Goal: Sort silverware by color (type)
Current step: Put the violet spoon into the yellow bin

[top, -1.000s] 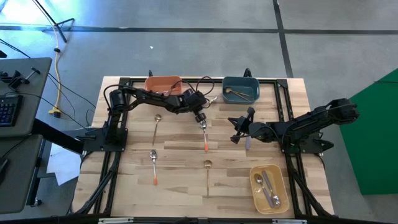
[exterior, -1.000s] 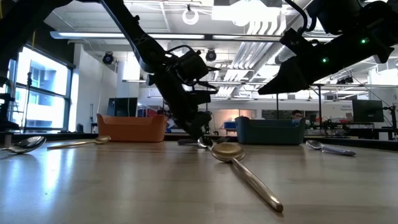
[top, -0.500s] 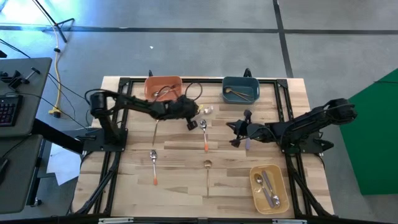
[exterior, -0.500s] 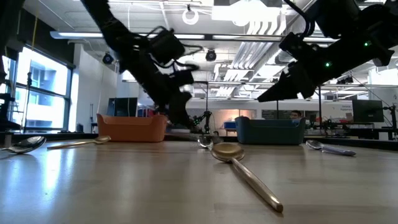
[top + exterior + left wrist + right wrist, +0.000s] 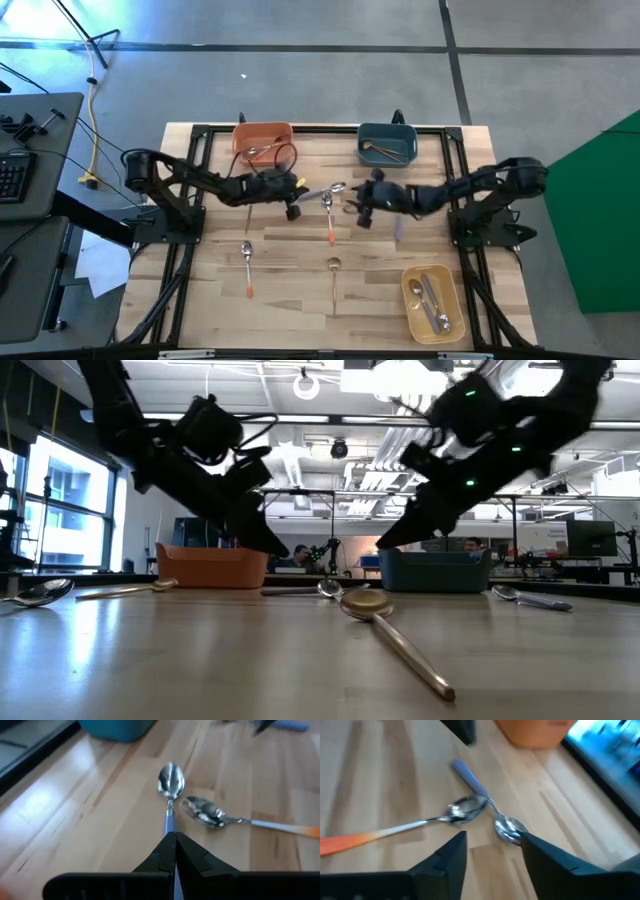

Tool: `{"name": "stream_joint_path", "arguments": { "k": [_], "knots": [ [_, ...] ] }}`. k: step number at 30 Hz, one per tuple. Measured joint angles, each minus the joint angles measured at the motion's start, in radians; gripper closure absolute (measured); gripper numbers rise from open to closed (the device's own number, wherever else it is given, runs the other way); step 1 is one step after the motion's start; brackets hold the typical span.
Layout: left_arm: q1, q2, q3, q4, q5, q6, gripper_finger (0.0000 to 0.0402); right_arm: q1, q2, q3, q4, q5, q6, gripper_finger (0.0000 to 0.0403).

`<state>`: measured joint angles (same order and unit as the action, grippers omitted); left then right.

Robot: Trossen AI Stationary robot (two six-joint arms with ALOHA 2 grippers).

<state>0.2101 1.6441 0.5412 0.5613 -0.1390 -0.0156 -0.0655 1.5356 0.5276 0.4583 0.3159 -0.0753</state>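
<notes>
Left pincer (image 5: pixel 292 207): closed, has backed away from the purple spoon (image 5: pixel 322 190).
Right pincer (image 5: pixel 357 212): now open, has swung in toward it.
Meaning: likely handover, spoon unsorted.

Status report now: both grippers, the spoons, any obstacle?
Left gripper shut and empty above purple spoon. Right gripper open, close by. Orange spoon beside it.
</notes>
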Motion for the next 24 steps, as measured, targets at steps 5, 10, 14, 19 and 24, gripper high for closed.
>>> {"name": "stream_joint_path", "arguments": {
  "k": [5, 10, 14, 19, 24],
  "knots": [
    [-0.007, -0.011, -0.094, 0.181, 0.009, -0.006, 0.0401, -0.163, 0.065, 0.172, -0.243, -0.170, 0.050, 0.0196],
    [-0.007, -0.011, -0.135, 0.231, 0.008, -0.008, 0.0401, -0.270, 0.178, 0.315, -0.378, -0.266, 0.100, 0.0187],
    [-0.007, -0.011, -0.149, 0.243, 0.007, -0.010, 0.0401, -0.310, 0.266, 0.411, -0.493, -0.321, 0.160, 0.0187],
    [-0.007, -0.011, -0.152, 0.246, 0.006, -0.009, 0.0401, -0.317, 0.322, 0.472, -0.535, -0.342, 0.251, 0.0187],
    [-0.007, -0.011, -0.152, 0.248, 0.006, -0.009, 0.0401, -0.320, 0.328, 0.474, -0.566, -0.379, 0.334, 0.0187]
  ]
}}
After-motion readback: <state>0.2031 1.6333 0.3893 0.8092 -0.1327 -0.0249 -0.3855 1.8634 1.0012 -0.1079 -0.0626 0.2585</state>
